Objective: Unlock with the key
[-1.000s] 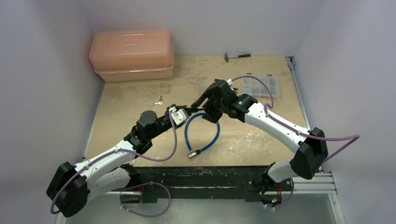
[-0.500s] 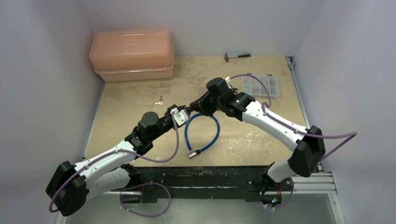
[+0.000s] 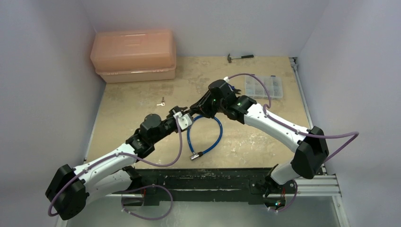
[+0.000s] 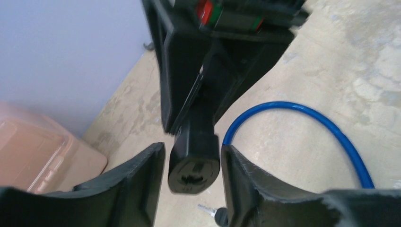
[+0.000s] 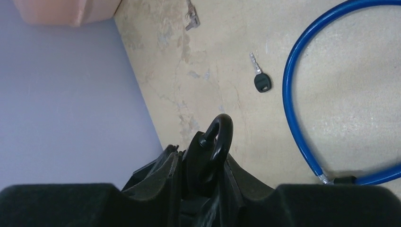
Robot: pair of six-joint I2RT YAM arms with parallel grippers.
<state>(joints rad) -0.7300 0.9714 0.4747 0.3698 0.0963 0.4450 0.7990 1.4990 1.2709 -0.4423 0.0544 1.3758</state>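
Note:
My right gripper point(image 5: 201, 158) is shut on the black padlock point(image 5: 220, 137), whose curved shackle sticks out past the fingers. In the left wrist view the padlock point(image 4: 194, 163) points its keyhole end at the camera. My left gripper point(image 4: 193, 149) is open and straddles it, with a narrow gap on each side. The key point(image 5: 261, 82), tiny with a black head, lies flat on the table beside the blue cable point(image 5: 293, 94). It also peeks out under the padlock as a small key point(image 4: 215, 213). From above, both grippers meet at mid-table: left gripper point(image 3: 190, 113), right gripper point(image 3: 201, 109).
A pink lidded box point(image 3: 134, 56) stands at the back left. A hammer point(image 3: 240, 56) and a clear organiser case point(image 3: 264, 86) lie at the back right. A small silver key-like piece point(image 3: 161, 101) lies left of the grippers. The blue cable loop point(image 3: 208, 137) lies near them.
My right gripper has swung in and shut on the padlock's shackle end. My left gripper's jaws have eased apart a little around the padlock.

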